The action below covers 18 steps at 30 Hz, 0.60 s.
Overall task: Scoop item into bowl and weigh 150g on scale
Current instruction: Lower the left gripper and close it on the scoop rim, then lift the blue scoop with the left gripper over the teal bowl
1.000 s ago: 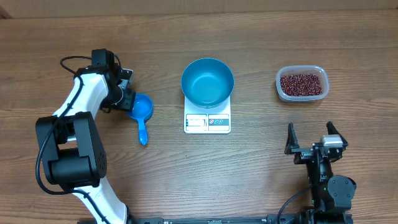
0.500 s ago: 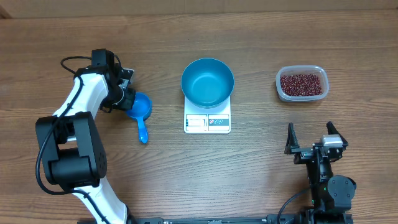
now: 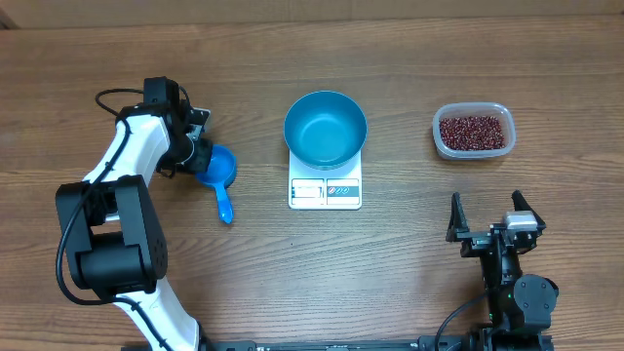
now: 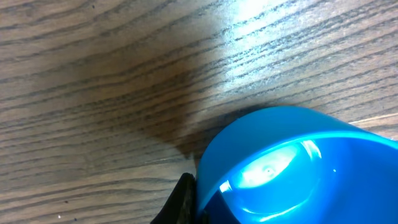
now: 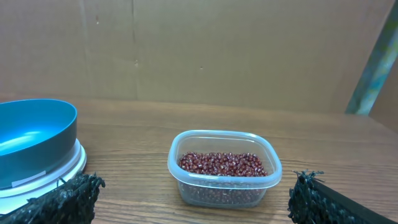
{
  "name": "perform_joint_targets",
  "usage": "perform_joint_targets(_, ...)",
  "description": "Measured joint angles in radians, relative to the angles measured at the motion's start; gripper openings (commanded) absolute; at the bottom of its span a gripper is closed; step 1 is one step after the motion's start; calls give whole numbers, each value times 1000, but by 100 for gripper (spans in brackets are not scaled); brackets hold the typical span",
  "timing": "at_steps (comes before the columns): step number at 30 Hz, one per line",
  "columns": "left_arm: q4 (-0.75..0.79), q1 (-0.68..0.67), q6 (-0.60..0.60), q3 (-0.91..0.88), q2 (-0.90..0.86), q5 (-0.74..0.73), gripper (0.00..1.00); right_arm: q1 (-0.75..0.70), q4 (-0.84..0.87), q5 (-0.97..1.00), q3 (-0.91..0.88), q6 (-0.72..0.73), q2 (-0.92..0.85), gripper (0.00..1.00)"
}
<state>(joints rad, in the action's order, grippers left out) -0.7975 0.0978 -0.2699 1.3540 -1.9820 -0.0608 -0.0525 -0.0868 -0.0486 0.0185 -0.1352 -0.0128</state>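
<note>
The blue bowl (image 3: 326,129) stands empty on the white scale (image 3: 325,192) at mid-table. The item, dark red-brown beans (image 3: 473,131), fills a clear plastic tub (image 3: 473,148) at the right. A small blue scoop (image 3: 221,173) lies left of the scale, handle toward the front. My left gripper (image 3: 200,156) is shut on the scoop's cup wall. In the left wrist view one dark finger (image 4: 182,200) presses the outside of the scoop (image 4: 298,168). My right gripper (image 3: 487,213) stands open near the front right, apart from the tub (image 5: 224,177) and its beans (image 5: 221,163).
In the right wrist view the bowl (image 5: 34,140) on the scale (image 5: 59,167) shows at the left, with a cardboard wall behind the table. A black cable (image 3: 112,97) loops by the left arm.
The left gripper has shut on the scoop's cup wall, and the scoop has shifted slightly toward it. The right arm has not moved.
</note>
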Motion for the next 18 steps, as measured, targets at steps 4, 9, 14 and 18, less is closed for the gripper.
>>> perform_joint_targets(4, -12, 0, 0, 0, 0, -3, 4, 0, 0, 0, 0, 0, 0, 100)
perform_joint_targets(9, -85, 0, 1, 29, 0, -3, 4, 0, 0, 0, 0, 0, 0, 100)
perform_joint_targets(14, -187, 0, 5, 173, 0, -4, 4, 0, 0, 0, 0, 0, 0, 100)
perform_joint_targets(18, -249, 0, 15, 285, 0, -4, 4, 0, 1, 0, 0, 0, 0, 100)
